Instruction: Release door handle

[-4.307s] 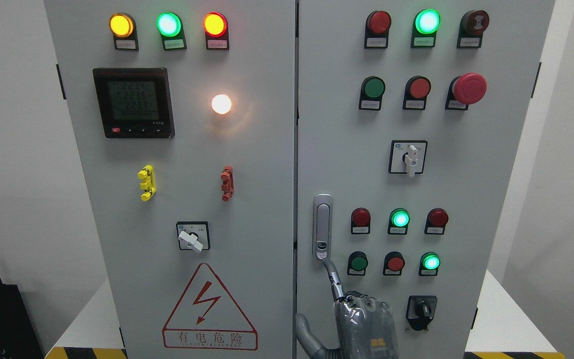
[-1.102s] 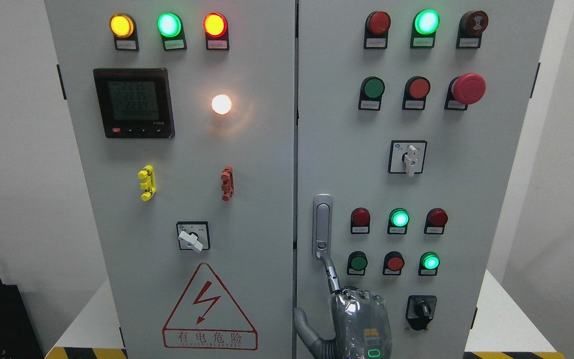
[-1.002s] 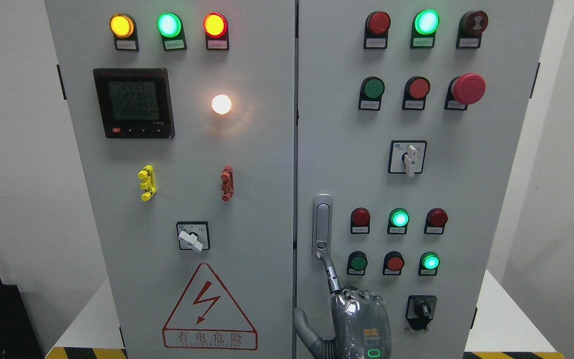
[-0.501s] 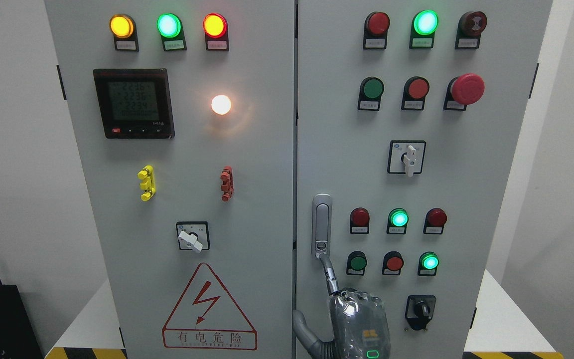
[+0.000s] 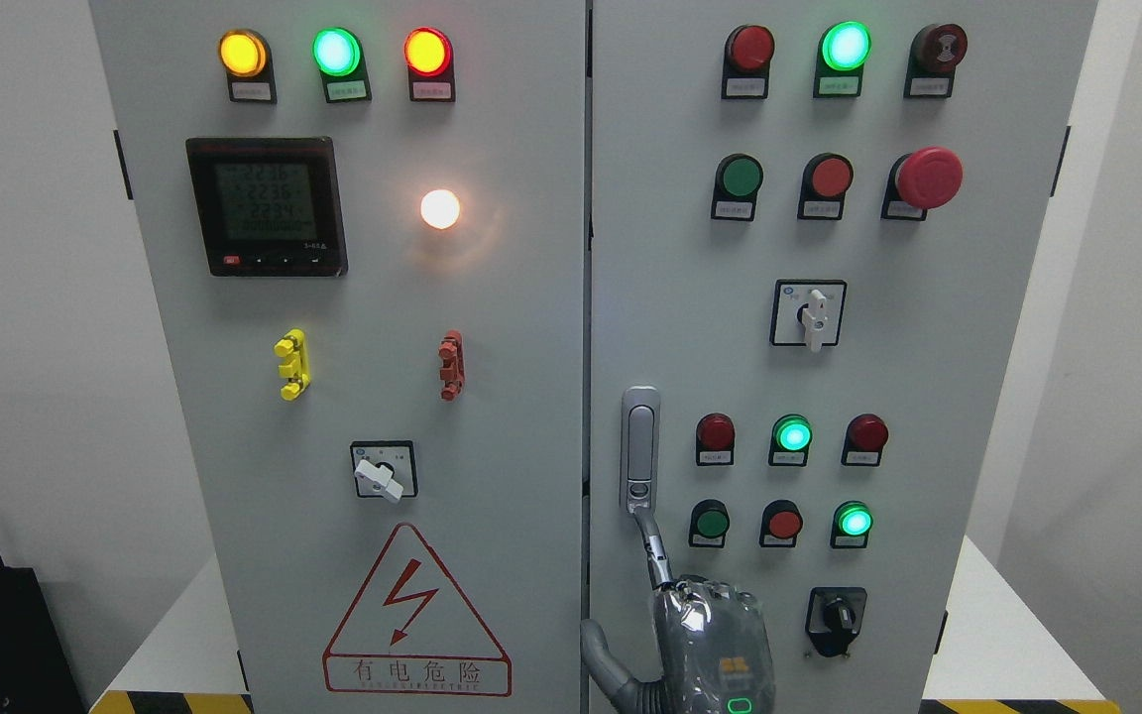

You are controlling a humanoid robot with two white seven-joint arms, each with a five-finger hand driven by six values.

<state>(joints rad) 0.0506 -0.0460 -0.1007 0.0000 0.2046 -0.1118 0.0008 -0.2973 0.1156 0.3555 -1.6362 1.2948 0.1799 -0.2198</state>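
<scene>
The silver door handle point(image 5: 639, 448) stands upright in its recess at the left edge of the grey cabinet's right door point(image 5: 928, 397). My right hand point(image 5: 705, 635) rises from the bottom edge just below it, seen from the back. Its index finger point(image 5: 652, 545) is stretched up, and the tip touches the handle's lower end at the lock. The thumb point(image 5: 599, 654) sticks out to the left over the seam between the doors, while the other fingers are curled in. The hand grasps nothing. My left arm does not show.
The left door point(image 5: 521, 397) carries a meter point(image 5: 267, 206), lamps, a rotary switch point(image 5: 383, 471) and a red warning triangle point(image 5: 417, 620). The right door bears push buttons, a red mushroom stop button point(image 5: 928, 177) and two rotary switches. White ledges flank the cabinet's base.
Since the earliest frame my right hand has risen a little, its fingertip staying at the handle's lower end. The right door's fittings have drifted a few pixels left.
</scene>
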